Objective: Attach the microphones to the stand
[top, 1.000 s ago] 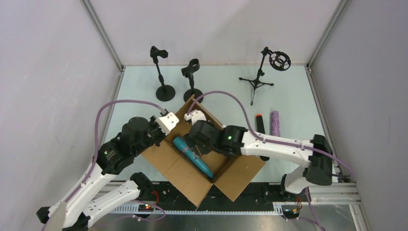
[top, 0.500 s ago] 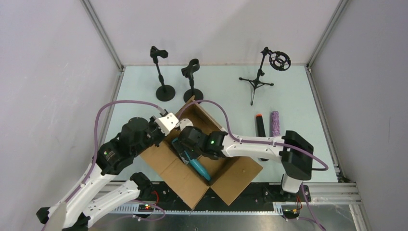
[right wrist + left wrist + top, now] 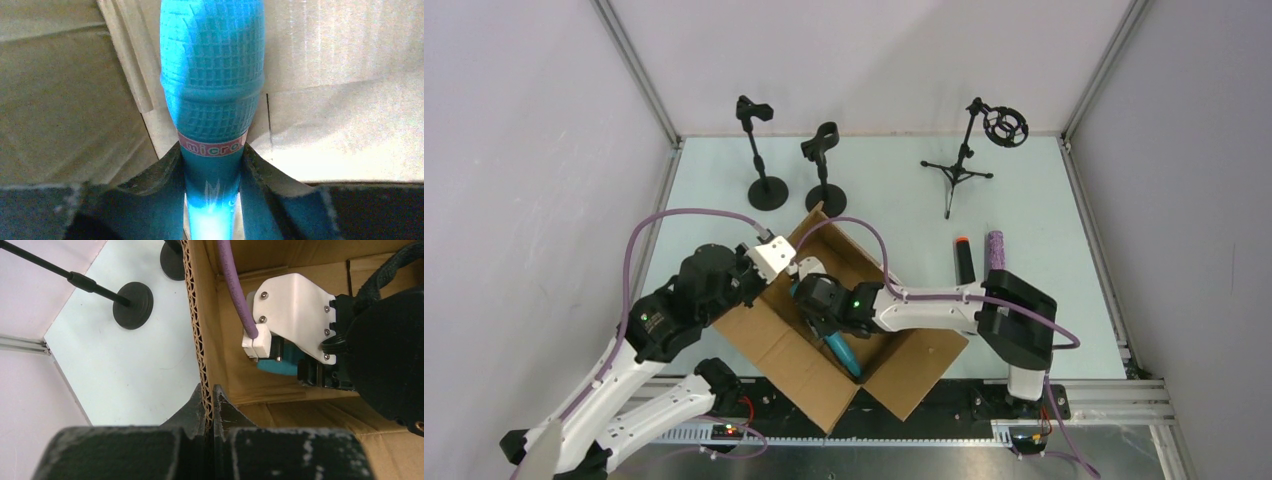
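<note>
A light blue microphone [image 3: 212, 90] lies inside the open cardboard box [image 3: 774, 340], and my right gripper [image 3: 212, 165] is shut on its handle just below the mesh head. From above, the tail of the blue microphone [image 3: 844, 354] shows past the right gripper [image 3: 817, 318]. My left gripper [image 3: 209, 397] is shut on the box's corrugated wall [image 3: 196, 315]. A black microphone with an orange-red end [image 3: 965, 262] and a purple glitter microphone [image 3: 996, 254] lie on the table right of the box. Two round-base stands [image 3: 762, 160] [image 3: 825, 168] and a tripod stand [image 3: 967, 152] are at the back.
The right arm's purple cable [image 3: 234, 280] and white wrist housing [image 3: 295, 315] hang over the box interior, close to my left gripper. The box flaps [image 3: 919, 375] spread toward the near table edge. Enclosure walls and aluminium rails border the table on all sides.
My right gripper moved left and down along the blue microphone and closed on it. The box shifted slightly. My left gripper kept its hold on the box wall.
</note>
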Available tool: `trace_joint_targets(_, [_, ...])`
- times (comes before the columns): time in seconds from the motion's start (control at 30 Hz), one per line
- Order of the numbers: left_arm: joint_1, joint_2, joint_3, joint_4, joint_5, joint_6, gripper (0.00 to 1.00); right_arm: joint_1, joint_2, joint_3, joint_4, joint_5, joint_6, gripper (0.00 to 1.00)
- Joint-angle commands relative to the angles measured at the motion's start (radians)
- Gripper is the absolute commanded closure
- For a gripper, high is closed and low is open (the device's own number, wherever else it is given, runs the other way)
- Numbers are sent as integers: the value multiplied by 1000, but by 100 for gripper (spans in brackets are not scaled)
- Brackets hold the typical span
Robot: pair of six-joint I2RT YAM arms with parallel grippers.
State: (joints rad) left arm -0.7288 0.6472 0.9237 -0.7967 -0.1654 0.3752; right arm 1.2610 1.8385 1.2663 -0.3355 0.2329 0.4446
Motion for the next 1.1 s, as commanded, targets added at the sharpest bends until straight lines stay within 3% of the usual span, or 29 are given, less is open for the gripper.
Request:
trace_joint_targets(0.0, [-8, -16, 12, 67, 29, 42, 100, 27, -16, -34, 21, 35, 15, 71])
trace_joint_targets(0.1, [-8, -20, 4, 66, 19, 49, 100, 39, -81, -45, 11, 82, -3, 90])
trace_joint_targets(0.3, [-8, -12, -6, 68, -28, 58, 100, 57, -291, -50, -39, 145, -49, 98])
trace_joint_targets(0.53, [9, 44, 43, 66, -76, -3, 100, 57, -603, 34, -211, 180, -68, 100])
trace_joint_targets(0.77, [70, 68, 274, 65, -26, -47, 100, -46, -920, 83, -412, 327, -16, 99])
trace_joint_targets(0.97, [82, 31, 450, 66, -41, -29, 100, -172, -984, 83, -583, 373, 61, 99])
trace_joint_targets(1.07, [82, 23, 529, 64, -118, -11, 100, -241, -969, 73, -626, 348, 86, 100])
